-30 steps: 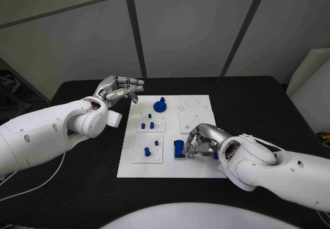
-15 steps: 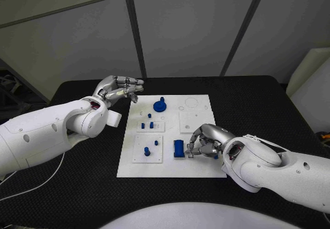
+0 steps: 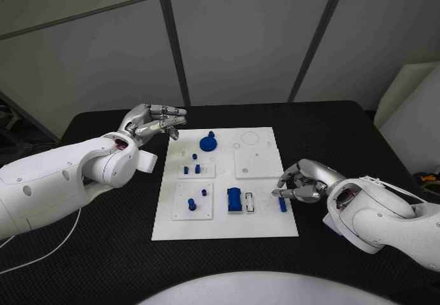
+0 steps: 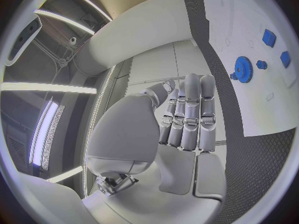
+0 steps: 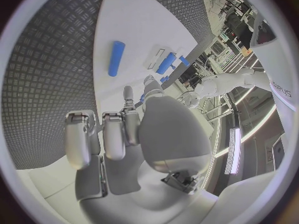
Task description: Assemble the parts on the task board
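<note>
A small blue cylindrical peg (image 3: pixel 282 204) lay flat on the white task board (image 3: pixel 257 225), just beside my right robot hand (image 3: pixel 304 184), whose fingers were curled around nothing. My left robot hand (image 3: pixel 152 120) hovered partly open and empty over the black tabletop (image 3: pixel 110 248), beside the board's far corner.

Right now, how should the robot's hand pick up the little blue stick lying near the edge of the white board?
The blue stick lies flat near the task board's right edge, just beside the right hand. It is long and thin, so probably pinch its middle across the narrow width, coming down from above.
</note>
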Controlling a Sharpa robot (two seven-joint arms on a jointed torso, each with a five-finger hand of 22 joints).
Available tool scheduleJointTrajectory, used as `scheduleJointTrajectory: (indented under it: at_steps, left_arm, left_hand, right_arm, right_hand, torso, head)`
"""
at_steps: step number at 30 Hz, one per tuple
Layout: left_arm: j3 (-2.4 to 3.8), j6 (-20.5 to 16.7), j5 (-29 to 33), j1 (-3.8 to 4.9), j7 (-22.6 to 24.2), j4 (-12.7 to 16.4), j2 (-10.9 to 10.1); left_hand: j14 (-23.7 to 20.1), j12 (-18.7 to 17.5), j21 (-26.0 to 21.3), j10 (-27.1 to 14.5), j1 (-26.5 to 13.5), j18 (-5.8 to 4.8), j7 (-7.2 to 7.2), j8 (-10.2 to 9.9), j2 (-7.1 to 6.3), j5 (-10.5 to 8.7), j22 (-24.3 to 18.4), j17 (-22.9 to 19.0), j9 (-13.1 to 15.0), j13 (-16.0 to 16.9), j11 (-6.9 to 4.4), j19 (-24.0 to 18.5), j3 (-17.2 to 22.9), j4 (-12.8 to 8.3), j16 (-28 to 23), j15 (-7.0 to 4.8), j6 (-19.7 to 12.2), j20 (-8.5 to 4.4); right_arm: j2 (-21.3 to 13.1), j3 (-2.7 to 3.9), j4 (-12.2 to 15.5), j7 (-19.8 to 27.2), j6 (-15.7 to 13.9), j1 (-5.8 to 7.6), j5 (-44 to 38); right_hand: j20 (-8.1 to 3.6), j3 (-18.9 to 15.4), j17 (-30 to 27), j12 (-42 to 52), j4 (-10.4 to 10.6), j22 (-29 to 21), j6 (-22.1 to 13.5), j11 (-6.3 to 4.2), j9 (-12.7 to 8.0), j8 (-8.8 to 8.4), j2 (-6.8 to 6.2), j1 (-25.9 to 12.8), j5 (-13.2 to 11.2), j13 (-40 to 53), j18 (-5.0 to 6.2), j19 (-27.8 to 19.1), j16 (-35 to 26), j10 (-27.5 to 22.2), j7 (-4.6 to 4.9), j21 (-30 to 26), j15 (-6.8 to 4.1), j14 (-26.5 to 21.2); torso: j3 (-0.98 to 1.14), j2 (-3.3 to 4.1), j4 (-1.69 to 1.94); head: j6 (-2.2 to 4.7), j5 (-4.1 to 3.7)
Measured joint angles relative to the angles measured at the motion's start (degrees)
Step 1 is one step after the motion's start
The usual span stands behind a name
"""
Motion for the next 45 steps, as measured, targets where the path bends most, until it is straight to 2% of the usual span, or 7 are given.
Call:
scheduleJointTrajectory:
  at_steps: [4,11,14,34,45]
  left_arm:
    - [0.0,0.0,0.0,-0.09,0.0,0.0,0.0]
    - [0.0,0.0,0.0,-0.42,0.0,0.1,0.1]
    - [0.0,0.0,0.0,-0.55,0.0,0.1,0.1]
    - [0.0,0.0,0.0,-0.99,0.0,0.2,-0.2]
    - [0.0,0.0,0.0,-1.0,0.0,0.2,-0.3]
  left_hand:
    - [0.0,0.3,0.0,-0.4,-0.3,0.0,0.0,0.0,0.3,0.0,-0.1,-0.2,-0.1,0.1,0.0,0.0,-0.4,0.1,0.0,0.0,0.0,0.0]
    - [0.0,0.3,0.0,-0.4,-0.3,0.0,0.0,0.0,0.3,0.0,-0.1,-0.2,-0.1,0.1,0.0,0.0,-0.4,0.1,0.0,0.0,0.0,0.0]
    - [0.0,0.3,0.0,-0.4,-0.3,0.0,0.0,0.0,0.3,0.0,-0.1,-0.2,-0.1,0.1,0.0,0.0,-0.4,0.1,0.0,0.0,0.0,0.0]
    - [0.0,0.3,0.0,-0.4,-0.3,0.0,0.0,0.0,0.3,0.0,-0.1,-0.2,-0.1,0.1,0.0,0.0,-0.4,0.1,0.0,0.0,0.0,0.0]
    - [0.0,0.3,0.0,-0.4,-0.3,0.0,0.0,0.0,0.3,0.0,-0.1,-0.2,-0.1,0.0,0.0,0.0,-0.4,0.1,0.0,0.0,0.0,0.0]
  right_arm:
    - [-1.9,0.04,0.6,0.0,0.1,-0.01,0.2]
    - [-2.4,0.06,0.7,-0.9,1.4,-0.08,-0.5]
    - [-2.2,0.03,0.4,-1.5,2.4,-0.11,-1.1]
    - [0.0,-0.14,-1.5,-4.1,7.6,-0.67,-4.7]
    - [1.0,0.17,-1.3,-4.6,9.7,-1.35,-7.2]
  right_hand:
    - [0.0,-0.6,0.0,0.1,0.6,0.0,1.3,0.0,-1.0,-0.86,-0.05,-0.5,2.0,0.2,0.01,0.0,0.0,0.0,-0.18,0.0,0.1,-0.1]
    - [0.0,-1.8,0.0,0.1,1.8,0.0,3.2,0.0,-1.8,-1.47,-0.26,-1.4,2.4,0.2,0.0,0.0,0.0,0.0,-0.57,0.0,0.1,-0.1]
    - [0.0,-2.1,0.0,0.1,2.0,0.0,3.7,0.0,-1.8,-1.47,-0.28,-1.5,2.5,0.2,0.0,0.0,0.0,0.0,-0.69,0.0,0.1,-0.1]
    - [-0.01,-2.8,0.0,0.1,2.1,0.0,4.3,-0.01,-1.7,-1.46,-0.48,-1.6,2.5,0.2,0.0,0.0,0.0,0.0,-0.95,0.0,0.09,-0.1]
    - [-0.01,-3.6,0.0,0.3,1.6,0.0,5.4,-0.01,-1.3,-1.31,-0.48,-1.6,2.0,0.2,0.0,0.0,0.0,0.0,-1.38,0.0,0.09,-0.1]
  torso:
    - [0.05,0.01,-0.18]
    - [0.2,0.06,-0.36]
    - [0.22,0.06,-0.36]
    - [0.09,0.06,-0.25]
    - [0.08,0.06,-0.25]
  head:
    - [0.18,-0.81]
    - [0.32,-1.98]
    - [0.31,-2.22]
    - [0.03,-2.27]
    - [-0.26,-2.09]
